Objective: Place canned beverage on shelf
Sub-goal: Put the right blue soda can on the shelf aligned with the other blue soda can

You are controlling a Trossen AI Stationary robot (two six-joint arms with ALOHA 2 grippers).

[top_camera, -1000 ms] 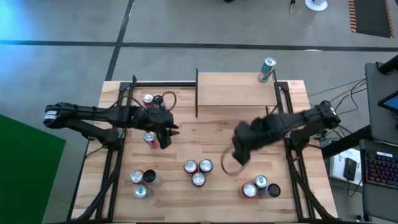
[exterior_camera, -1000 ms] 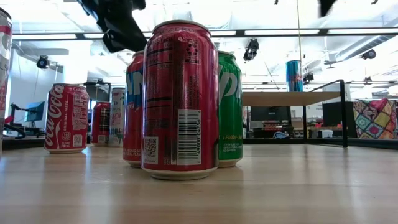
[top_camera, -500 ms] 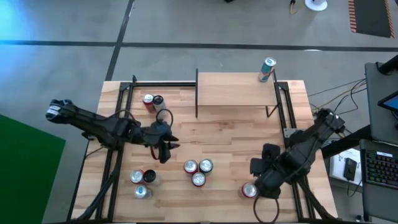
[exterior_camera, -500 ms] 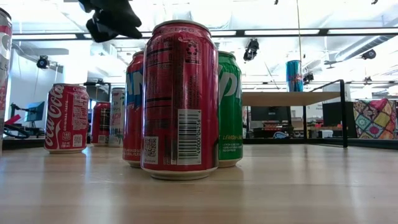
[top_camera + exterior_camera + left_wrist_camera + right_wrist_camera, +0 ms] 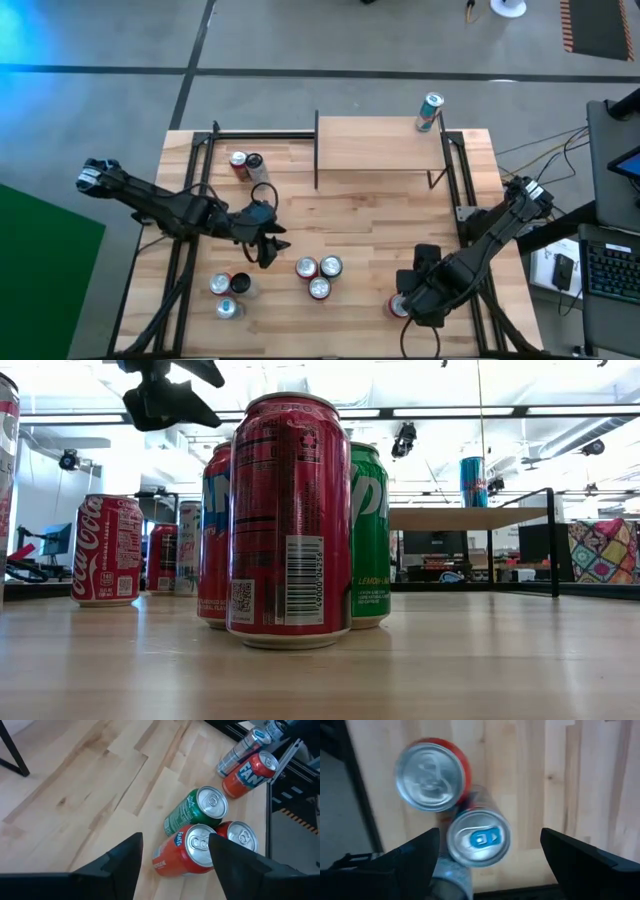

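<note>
My right gripper (image 5: pixel 487 845) hangs wide open, empty, over cans (image 5: pixel 478 839) at the table's (image 5: pixel 370 210) front right corner. My left gripper (image 5: pixel 175 855) is parted, holding nothing, mid-table.

The light-wood plank shelf (image 5: pixel 380 145) on thin black uprights is bare except for one blue-and-silver can (image 5: pixel 431 112) at its 2 o'clock corner. The bench (image 5: pixel 340 215) centre lies open between shelf and the three-can cluster (image 5: pixel 318 275) at 6 o'clock. Two cans (image 5: pixel 245 163) stand at 10 o'clock, beside the shelf's edge.
</note>
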